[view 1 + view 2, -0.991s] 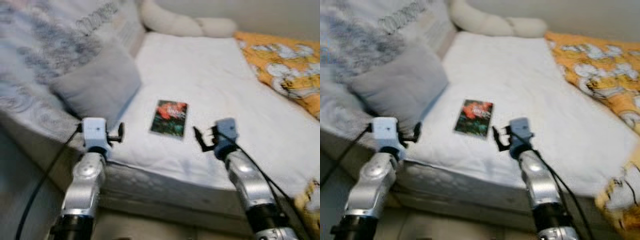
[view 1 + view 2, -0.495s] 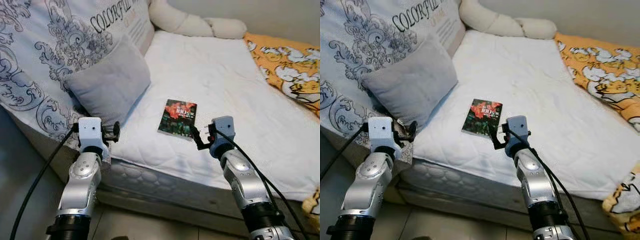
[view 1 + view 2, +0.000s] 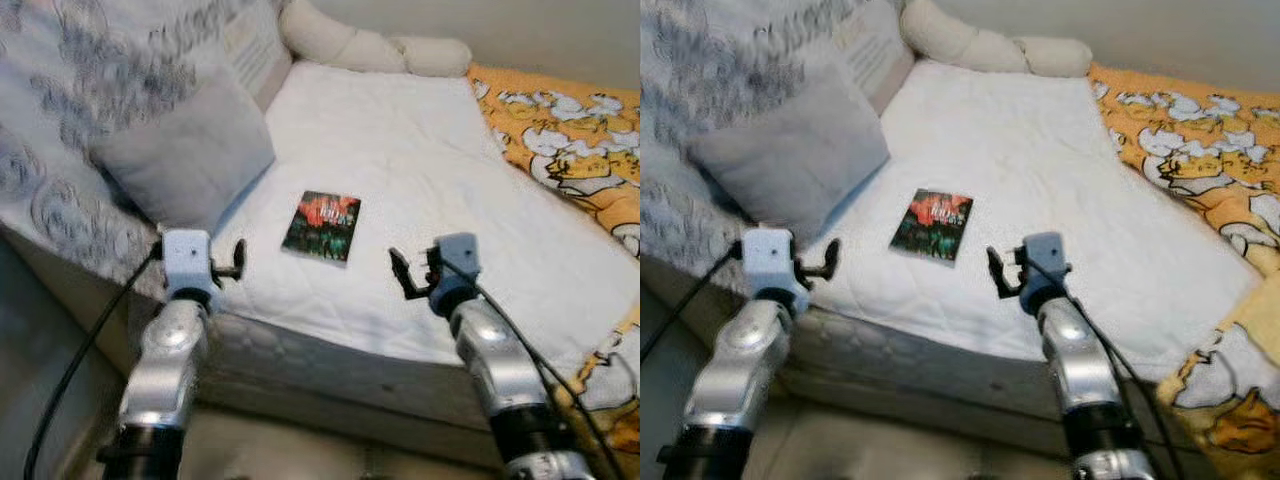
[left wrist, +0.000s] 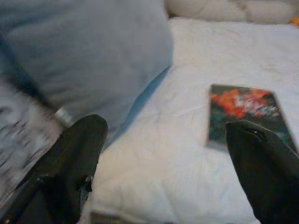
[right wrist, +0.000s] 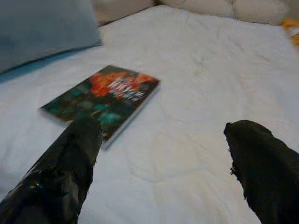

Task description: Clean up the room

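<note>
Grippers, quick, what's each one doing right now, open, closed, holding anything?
Left gripper: open, empty, over the bed edge by the grey pillow.
Right gripper: open, empty, just short of the book.

**Materials and finishes**

The bed (image 3: 430,150) is covered in matt white quilted cloth. A slightly glossy printed cover is seen on the book (image 3: 322,226). The pillow (image 3: 185,160) is made of soft matt grey fabric, and the blanket (image 3: 565,130) of printed orange cloth.

A grey pillow (image 3: 185,155) and orange patterned blanket (image 3: 565,140) lie on the bed (image 3: 420,150).
</note>
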`<state>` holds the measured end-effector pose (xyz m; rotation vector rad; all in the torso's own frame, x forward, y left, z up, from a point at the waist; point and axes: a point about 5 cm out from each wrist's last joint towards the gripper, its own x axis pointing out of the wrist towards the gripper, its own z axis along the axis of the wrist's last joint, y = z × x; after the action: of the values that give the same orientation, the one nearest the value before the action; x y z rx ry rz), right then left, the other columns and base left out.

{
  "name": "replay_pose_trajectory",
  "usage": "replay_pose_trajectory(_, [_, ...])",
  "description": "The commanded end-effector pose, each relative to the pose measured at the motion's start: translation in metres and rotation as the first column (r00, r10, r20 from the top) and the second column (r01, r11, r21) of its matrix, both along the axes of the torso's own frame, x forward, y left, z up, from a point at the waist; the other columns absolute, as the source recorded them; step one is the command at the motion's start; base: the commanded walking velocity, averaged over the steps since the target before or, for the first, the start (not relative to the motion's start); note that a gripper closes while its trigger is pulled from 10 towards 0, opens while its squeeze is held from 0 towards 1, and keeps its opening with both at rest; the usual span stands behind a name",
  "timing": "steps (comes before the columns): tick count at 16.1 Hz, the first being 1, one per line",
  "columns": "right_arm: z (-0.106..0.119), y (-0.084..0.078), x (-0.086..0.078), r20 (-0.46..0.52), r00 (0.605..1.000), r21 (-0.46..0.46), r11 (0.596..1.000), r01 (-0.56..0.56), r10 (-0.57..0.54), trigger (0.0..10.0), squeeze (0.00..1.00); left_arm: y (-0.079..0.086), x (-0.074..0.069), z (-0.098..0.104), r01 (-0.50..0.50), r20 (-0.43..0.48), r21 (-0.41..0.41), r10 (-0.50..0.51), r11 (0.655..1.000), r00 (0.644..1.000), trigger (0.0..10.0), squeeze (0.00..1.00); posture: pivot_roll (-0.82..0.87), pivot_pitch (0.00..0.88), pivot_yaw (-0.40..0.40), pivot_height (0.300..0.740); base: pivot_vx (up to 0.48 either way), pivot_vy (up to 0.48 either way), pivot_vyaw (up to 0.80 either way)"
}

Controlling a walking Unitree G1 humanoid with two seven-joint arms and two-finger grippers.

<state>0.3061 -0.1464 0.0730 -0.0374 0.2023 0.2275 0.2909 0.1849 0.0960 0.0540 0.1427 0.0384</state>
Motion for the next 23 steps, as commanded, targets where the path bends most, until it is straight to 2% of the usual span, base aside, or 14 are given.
replay_pose_trajectory(1, [0.0027,0.0004,0.0024,0.004,1.0,0.003,1.0,0.0,0.0,10.0,0.0,-0.0014,0.0011,0.0019,0.006,0.005,0.009,-0.006,1.0,1.0,10.0,1.0,-0.04,0.0,-0.036,0.74,0.0,-0.39,0.0])
replay_pose_trajectory(11, [0.0015,0.0,0.0026,-0.002,1.0,-0.001,1.0,0.002,-0.002,10.0,0.0,-0.0023,0.0012,0.001,0.009,0.0,0.01,-0.009,1.0,1.0,10.0,1.0,-0.04,0.0,-0.035,0.74,0.0,-0.385,0.0])
replay_pose_trajectory(13, [0.0013,0.0004,0.0026,-0.002,1.0,-0.001,1.0,0.001,-0.001,10.0,0.0,-0.005,0.0014,0.0014,0.039,0.004,0.021,-0.039,0.999,0.999,10.0,1.0,-0.04,0.0,-0.035,0.74,0.0,-0.375,0.0])
replay_pose_trajectory(14, [0.0014,0.0007,0.0026,-0.001,1.0,-0.002,1.0,0.0,0.0,10.0,0.0,-0.0071,0.0018,0.0015,0.057,-0.007,0.059,-0.057,0.997,0.998,10.0,1.0,-0.04,0.0,-0.035,0.74,0.0,0.0,0.0])
replay_pose_trajectory(16, [0.0017,0.0013,0.0029,0.0,1.0,-0.007,1.0,-0.006,0.006,10.0,0.0,-0.0082,0.0024,0.0024,0.044,0.0,0.032,-0.044,0.999,0.999,10.0,1.0,-0.04,0.0,-0.035,0.74,0.0,0.0,0.0])
replay_pose_trajectory(21, [-0.0012,0.0002,0.0041,-0.027,1.0,-0.006,1.0,0.009,-0.009,10.0,0.0,-0.0048,0.0032,0.0017,0.034,0.001,0.032,-0.034,0.999,0.999,10.0,1.0,-0.04,0.0,-0.034,0.74,0.0,0.0,0.0])
replay_pose_trajectory(23, [-0.0015,0.0008,0.0049,-0.028,1.0,-0.003,1.0,0.012,-0.013,10.0,0.0,-0.0044,0.0041,0.0021,0.031,0.004,0.029,-0.031,0.999,1.0,10.0,1.0,-0.04,0.0,-0.032,0.74,0.0,0.0,-0.64])
